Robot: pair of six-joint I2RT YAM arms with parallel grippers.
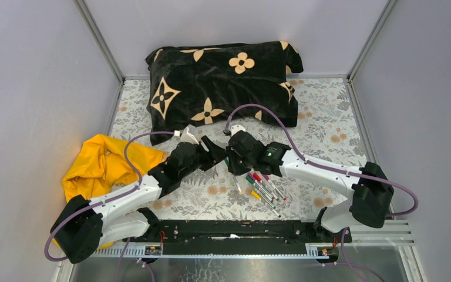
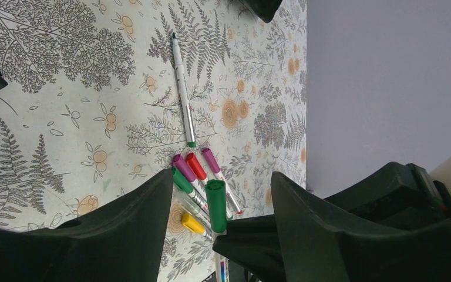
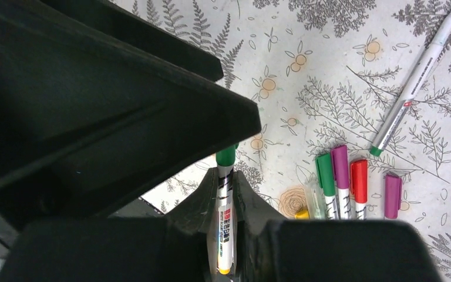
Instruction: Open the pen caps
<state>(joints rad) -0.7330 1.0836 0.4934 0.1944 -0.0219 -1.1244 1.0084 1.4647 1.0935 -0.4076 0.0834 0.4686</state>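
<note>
My right gripper [image 3: 226, 176] is shut on a whitish pen barrel [image 3: 225, 226] and holds it above the table. That pen's green cap [image 2: 215, 205] sticks out past the fingertips and is still on. My left gripper [image 2: 221, 179] is open, with one finger on each side of that green cap and a gap on both sides. The two grippers meet over the table's middle in the top view, left [image 1: 214, 150] and right [image 1: 230, 157]. On the table lie capped pens: red [image 2: 196, 166], green [image 2: 182, 180], yellow [image 2: 192, 224] and two magenta [image 2: 183, 167]. An uncapped pen [image 2: 182, 88] lies apart from them.
A black blanket with tan flowers [image 1: 223, 82] lies folded at the back. A yellow cloth [image 1: 103, 164] is heaped at the left, beside the left arm. The group of pens [image 1: 264, 188] lies just right of centre. Grey walls close in the floral table [image 1: 329, 129].
</note>
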